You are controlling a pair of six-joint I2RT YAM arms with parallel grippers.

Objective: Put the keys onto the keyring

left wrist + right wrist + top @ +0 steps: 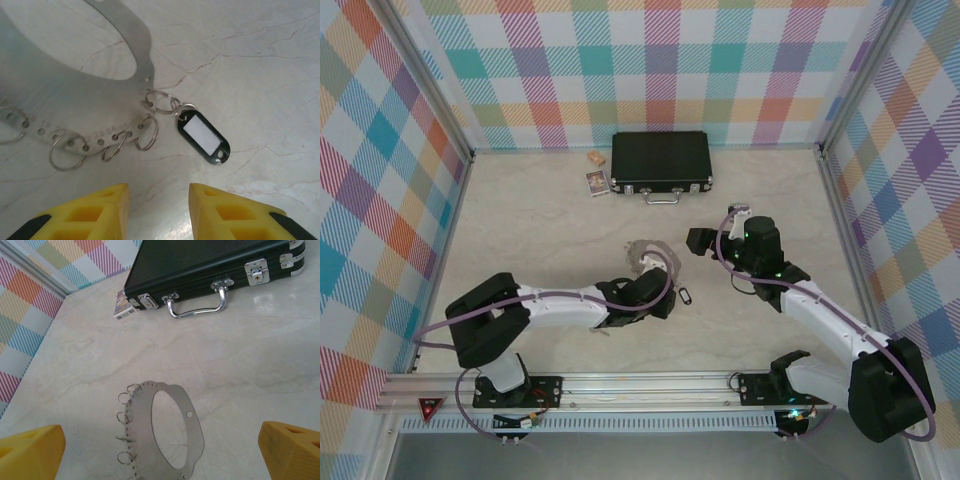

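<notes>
**Keyring** point(640, 248): one grey metal hoop, flat on the table point(540, 230). You find it at 12 o'clock of your left claw point(157, 200).

**Wire loops** point(67, 150): five counted along the hoop's rim from the left wrist, one of them cut by the frame edge.

**Key tag** point(205, 140): one black oval with a white insert, on the table at 4 o'clock of the hoop. Its small ring overlaps the end loop; you cannot tell whether they are linked.

**Case** point(660, 160): one, black and shut, at 12 o'clock of the hoop and well apart from it. It has one chrome handle point(197, 307), facing the hoop, and two latches point(257, 271).

**Cards** point(597, 182): two, just beside the case at its 9 o'clock end.

**Left claw:** the fingers stand partly apart and pinch nothing, with their tips short of the tag and loops. From overhead, its wrist covers the hoop's near rim.

**Right claw** point(161, 440): spread wide and gripping nothing, raised over the table at 3 o'clock of the hoop.
</notes>
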